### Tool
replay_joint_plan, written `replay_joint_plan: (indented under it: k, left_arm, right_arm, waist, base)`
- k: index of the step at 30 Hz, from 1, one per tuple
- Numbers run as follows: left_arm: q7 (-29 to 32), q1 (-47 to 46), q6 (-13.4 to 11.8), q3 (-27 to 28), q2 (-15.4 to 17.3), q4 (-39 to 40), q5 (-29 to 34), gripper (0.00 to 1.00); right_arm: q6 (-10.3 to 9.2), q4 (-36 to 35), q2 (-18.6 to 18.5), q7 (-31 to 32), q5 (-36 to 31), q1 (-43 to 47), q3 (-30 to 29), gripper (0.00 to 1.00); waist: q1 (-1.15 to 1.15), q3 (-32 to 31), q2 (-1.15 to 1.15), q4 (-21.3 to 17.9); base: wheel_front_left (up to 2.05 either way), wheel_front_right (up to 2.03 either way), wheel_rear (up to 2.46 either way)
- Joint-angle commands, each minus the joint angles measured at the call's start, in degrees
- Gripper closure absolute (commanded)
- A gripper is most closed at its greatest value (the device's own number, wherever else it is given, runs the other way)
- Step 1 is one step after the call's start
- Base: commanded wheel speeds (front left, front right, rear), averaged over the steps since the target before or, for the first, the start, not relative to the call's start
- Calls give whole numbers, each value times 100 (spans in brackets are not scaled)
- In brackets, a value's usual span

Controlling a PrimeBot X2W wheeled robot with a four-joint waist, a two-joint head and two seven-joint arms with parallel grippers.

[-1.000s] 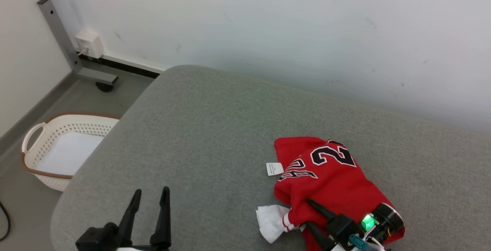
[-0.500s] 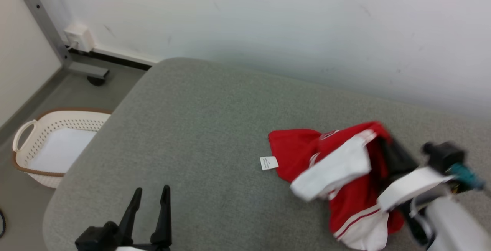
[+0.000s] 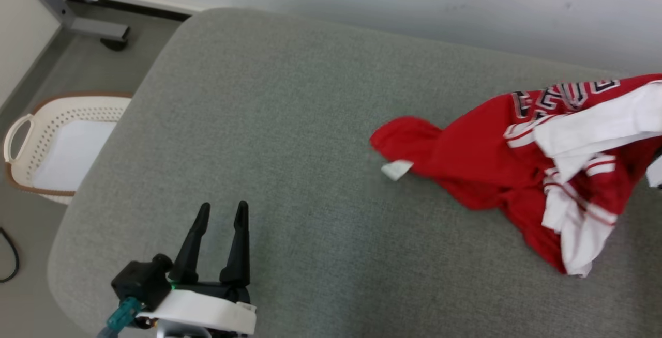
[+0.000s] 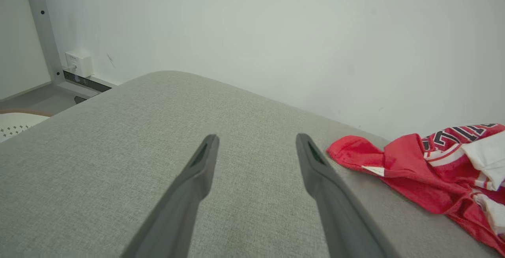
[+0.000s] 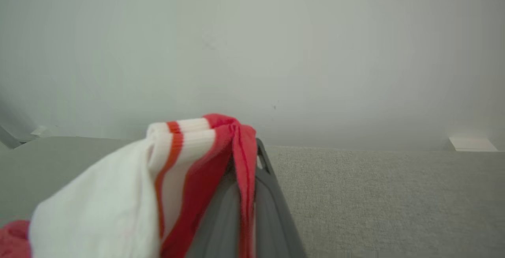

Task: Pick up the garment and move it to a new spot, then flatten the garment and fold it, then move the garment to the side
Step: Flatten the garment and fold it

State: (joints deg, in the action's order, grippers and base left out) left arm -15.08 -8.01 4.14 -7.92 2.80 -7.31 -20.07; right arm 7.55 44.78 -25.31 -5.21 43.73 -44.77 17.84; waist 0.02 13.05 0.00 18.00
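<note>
A white perforated basket (image 3: 39,126) sits beside the grey cushion (image 3: 269,121).

Garment (image 3: 465,165) on cushion (image 3: 289,121) at right, basket (image 3: 20,121) on floor (image 3: 26,309) left of cushion

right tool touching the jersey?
Touching. The right wrist view shows the right tool shut on the jersey, with a red-and-white fold pinched between its jaws.

Head view looks down on the cushion (image 3: 289,121); both wrist views skim low across it, all sharing the garment (image 3: 465,162)
</note>
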Motion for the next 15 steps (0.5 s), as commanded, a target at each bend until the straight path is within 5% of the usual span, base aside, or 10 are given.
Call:
replay_joint_plan:
  k: [1, 2, 3, 15]
  left_arm:
    - [-9, -56, -19, -24, 20, 2, -96, 0]
    - [-9, -69, -40, -49, 21, -3, -99, 0]
    - [-9, -78, -50, -58, 21, -13, -112, 0]
    - [-9, 187, 17, 19, 19, -205, 113, 0]
  right_arm:
    - [-14, 319, -9, 7, 44, -223, -81, 87]
    - [-14, 542, -31, 35, 34, -289, -99, 56]
    - [-14, 745, -37, 30, 51, -352, -145, 1]
    - [-14, 1710, 147, -742, -301, -277, 91, 0]
  waist:
    - [-2, 189, 0, 97]
    - [-2, 203, 0, 107]
    - [-2, 208, 0, 113]
    - [-2, -643, 0, -378]
  base:
    - [0, 0, 0]
    - [0, 0, 0]
    - [0, 0, 0]
    - [0, 0, 0]
